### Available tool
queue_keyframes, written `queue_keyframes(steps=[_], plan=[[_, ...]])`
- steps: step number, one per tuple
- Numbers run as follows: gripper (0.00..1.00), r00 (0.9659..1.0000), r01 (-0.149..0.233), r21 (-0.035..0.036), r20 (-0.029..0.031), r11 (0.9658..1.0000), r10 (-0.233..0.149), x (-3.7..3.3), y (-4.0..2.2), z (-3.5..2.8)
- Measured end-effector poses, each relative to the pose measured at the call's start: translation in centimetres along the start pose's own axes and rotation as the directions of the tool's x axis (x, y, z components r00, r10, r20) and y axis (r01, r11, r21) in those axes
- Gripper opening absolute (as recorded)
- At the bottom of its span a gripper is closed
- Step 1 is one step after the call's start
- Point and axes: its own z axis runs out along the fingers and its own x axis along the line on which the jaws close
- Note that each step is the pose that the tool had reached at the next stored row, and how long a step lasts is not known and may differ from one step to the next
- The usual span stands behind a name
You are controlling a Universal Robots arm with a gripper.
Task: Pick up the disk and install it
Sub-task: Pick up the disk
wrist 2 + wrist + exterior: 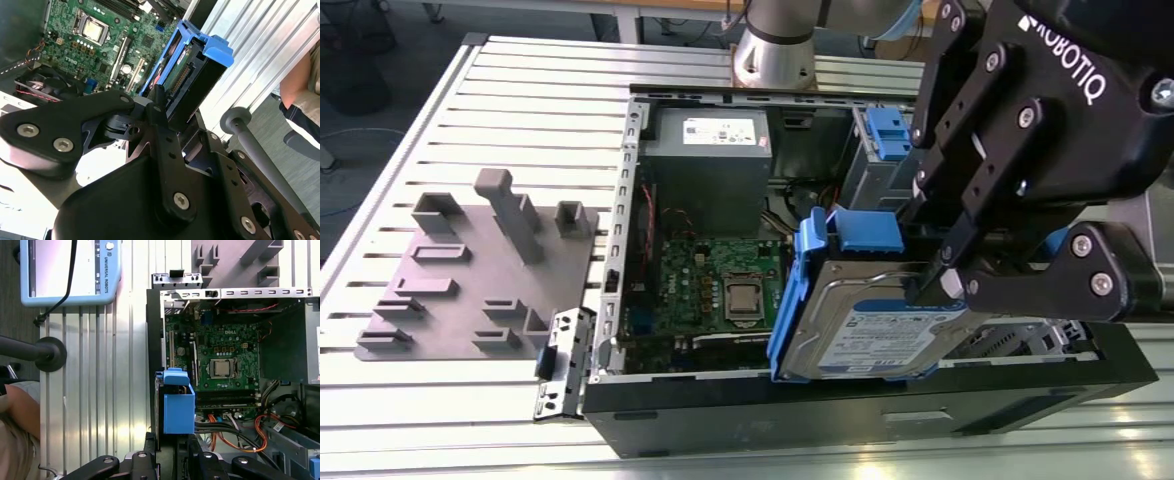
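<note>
**Disk pinched in the gripper above the open case**

The disk (874, 322) sat clamped between the fingers of the gripper (947, 282), which were pressed together on its broad faces. It hung from the fingertips on edge and tilted, with its white-and-blue label turned to the exterior camera. Its blue frame (861, 232) wrapped the sides, and one blue tab stood up close beside the fingers. In both wrist views the disk (192, 75) (177, 410) reached out just past the fingertips, clear of the case floor.

Straight below the gripper lay the case (720, 412), open on top, the disk hovering just inside its black front wall. Beyond the disk, deeper in the case, I could see the green motherboard (720, 285) with its square socket (221, 368). Orange cables (250, 440) ran close to the gripper. The grey power supply (714, 135) sat at the far end of the case, well away from the fingers.

The case rested on a slatted metal table (520, 110). Farther off, across the case from the gripper, a grey fixture plate (467, 270) lay flat. On the gripper's other side were a black pole (47, 354), a blue-edged pendant (70, 270) and a person's arm (17, 407).
</note>
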Motion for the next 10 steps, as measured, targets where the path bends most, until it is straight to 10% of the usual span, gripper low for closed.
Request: queue_keyframes(steps=[10], plan=[[0.35,1.0,0.0,0.0,0.0,1.0,0.0,0.09,-0.01,0.0]])
